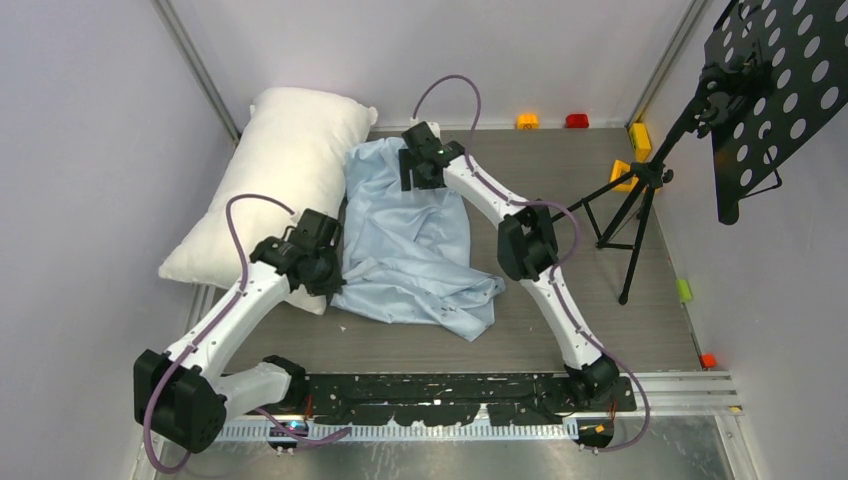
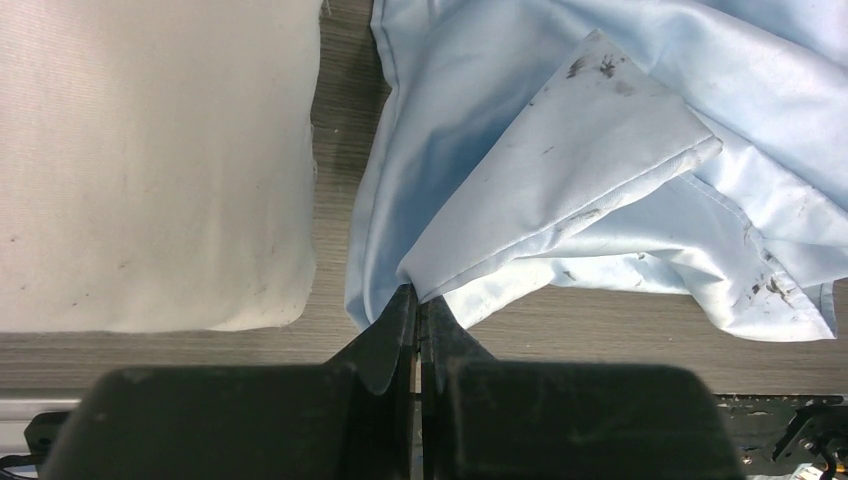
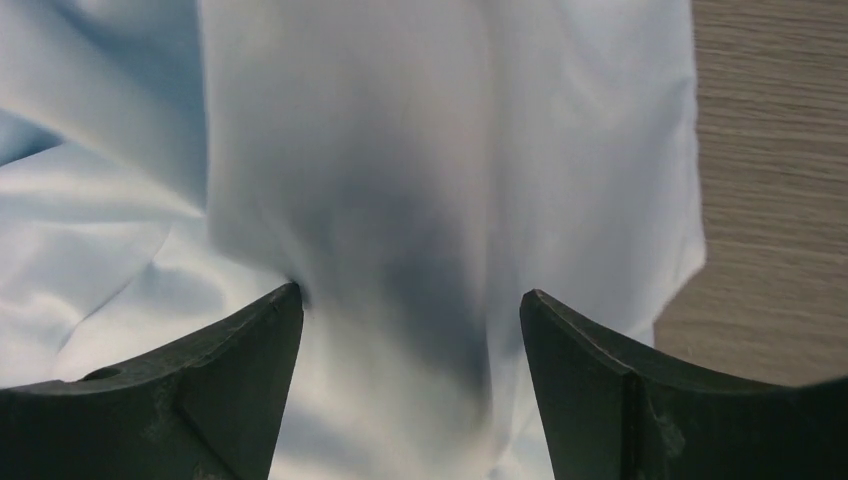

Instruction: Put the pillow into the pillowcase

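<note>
The plump white pillow (image 1: 265,185) lies at the back left of the table, slanting toward the wall. Beside it, in the middle, spreads the wrinkled light blue pillowcase (image 1: 410,245) with dark smudges on its folds. My left gripper (image 2: 417,292) is shut on a hem of the pillowcase (image 2: 560,170) at its near left edge, right next to the pillow's corner (image 2: 150,160). My right gripper (image 3: 410,300) hovers over the far end of the pillowcase (image 3: 380,150), jaws wide apart, cloth below them but not pinched.
A black tripod stand (image 1: 640,200) with a perforated black panel (image 1: 775,90) stands at the right. Small yellow, red, green and orange blocks (image 1: 527,121) lie along the back and right edges. Walls close in left and behind.
</note>
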Action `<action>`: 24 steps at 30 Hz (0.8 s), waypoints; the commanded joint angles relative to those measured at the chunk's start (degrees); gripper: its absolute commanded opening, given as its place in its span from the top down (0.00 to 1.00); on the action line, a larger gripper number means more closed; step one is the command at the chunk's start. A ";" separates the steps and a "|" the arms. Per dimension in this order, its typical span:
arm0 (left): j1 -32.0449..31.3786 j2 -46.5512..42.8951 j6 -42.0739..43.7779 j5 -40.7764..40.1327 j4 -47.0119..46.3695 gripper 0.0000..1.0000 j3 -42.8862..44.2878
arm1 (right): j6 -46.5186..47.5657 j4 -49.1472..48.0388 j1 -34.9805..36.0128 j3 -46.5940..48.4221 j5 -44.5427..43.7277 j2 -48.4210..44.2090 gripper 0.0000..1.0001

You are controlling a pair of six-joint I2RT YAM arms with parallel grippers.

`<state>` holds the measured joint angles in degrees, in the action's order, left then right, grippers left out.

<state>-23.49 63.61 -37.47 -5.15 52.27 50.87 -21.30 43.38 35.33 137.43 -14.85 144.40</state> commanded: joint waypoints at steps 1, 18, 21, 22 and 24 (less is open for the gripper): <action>0.08 -0.78 0.53 0.35 1.40 1.00 3.01 | 0.91 0.32 -0.51 8.67 1.30 4.30 0.17; 0.06 18.38 7.77 1.81 -2.91 0.98 19.85 | -8.09 12.04 -20.42 -7.27 -26.34 -17.35 1.00; -0.35 24.07 9.31 2.47 -2.04 0.62 27.75 | -8.86 13.81 -23.86 -7.44 -23.17 -18.26 1.00; -0.57 25.13 9.61 2.91 -1.83 0.52 29.45 | -8.56 14.89 -23.92 -6.37 -22.69 -17.57 0.98; -1.74 25.66 10.04 3.17 -1.74 0.36 31.67 | -8.29 16.62 -23.83 -4.70 -20.50 -16.90 0.86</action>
<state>-23.79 89.19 -29.85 -3.40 51.16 77.19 -28.60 56.29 9.74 130.47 -35.83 127.96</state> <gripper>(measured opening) 0.541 0.057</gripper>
